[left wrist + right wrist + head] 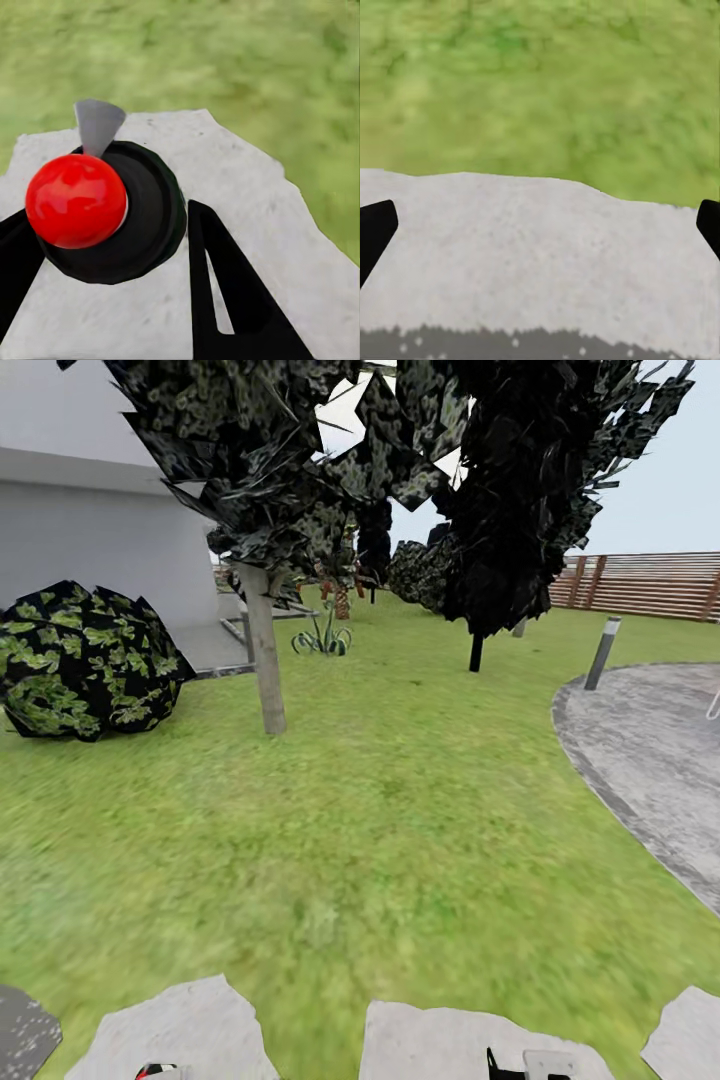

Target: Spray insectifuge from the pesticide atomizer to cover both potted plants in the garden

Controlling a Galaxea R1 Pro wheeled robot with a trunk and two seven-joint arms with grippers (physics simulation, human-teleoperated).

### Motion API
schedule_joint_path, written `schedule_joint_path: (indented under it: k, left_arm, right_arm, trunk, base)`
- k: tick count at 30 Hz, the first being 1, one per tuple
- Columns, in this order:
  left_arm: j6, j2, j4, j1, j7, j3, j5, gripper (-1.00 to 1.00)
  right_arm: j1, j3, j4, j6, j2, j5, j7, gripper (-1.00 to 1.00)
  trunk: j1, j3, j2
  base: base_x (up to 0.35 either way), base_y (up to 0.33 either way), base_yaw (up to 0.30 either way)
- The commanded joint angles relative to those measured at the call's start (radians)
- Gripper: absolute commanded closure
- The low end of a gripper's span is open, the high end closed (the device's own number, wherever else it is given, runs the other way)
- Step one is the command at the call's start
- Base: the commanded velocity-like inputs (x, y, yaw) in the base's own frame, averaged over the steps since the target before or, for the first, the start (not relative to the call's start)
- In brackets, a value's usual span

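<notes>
The pesticide atomizer [146, 225] has a round black body, a glossy red knob on top and a grey spout. In the left wrist view it sits between the black fingers [217, 285] of my left gripper [109, 214], which is shut on it above a grey stepping stone [247, 195]. A sliver of its red top [150, 1071] peeks in at the head view's bottom edge. My right gripper [540, 225] stands open with nothing between its fingers, over another stepping stone [532, 247]. The potted plants are out of view.
The garden lawn [390, 800] stretches ahead. A round bush [85, 660] stands left, a pale tree trunk [264, 660] ahead-left, a dark tree [500, 540] ahead-right. A spiky plant [322, 640] grows from grass farther back. The paved patio [650, 750], a bollard [602, 652] and a slatted fence [650, 585] lie right.
</notes>
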Motion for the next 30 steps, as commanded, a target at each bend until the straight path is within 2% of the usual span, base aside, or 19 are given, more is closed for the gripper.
schedule_joint_path:
  k: [1,18,30]
  left_arm:
    - [-0.003,0.000,0.001,-0.001,0.000,-0.002,0.006,1.00]
    - [-0.003,0.001,0.001,-0.001,0.000,-0.002,0.006,1.00]
    - [-0.004,0.001,0.001,-0.001,0.000,-0.002,0.006,1.00]
  right_arm:
    - [-0.001,-0.005,0.001,-0.003,0.000,0.006,-0.002,-1.00]
    - [-0.001,-0.005,0.001,-0.003,0.000,0.006,-0.002,-1.00]
    - [-0.001,-0.005,0.001,-0.003,0.000,0.006,-0.002,-1.00]
  trunk:
    - [0.000,-0.001,0.000]
    - [0.000,-0.001,0.000]
    - [0.000,-0.001,0.000]
  base:
    - [0.000,0.307,0.278]
    - [0.005,0.307,0.278]
    - [0.138,0.296,0.278]
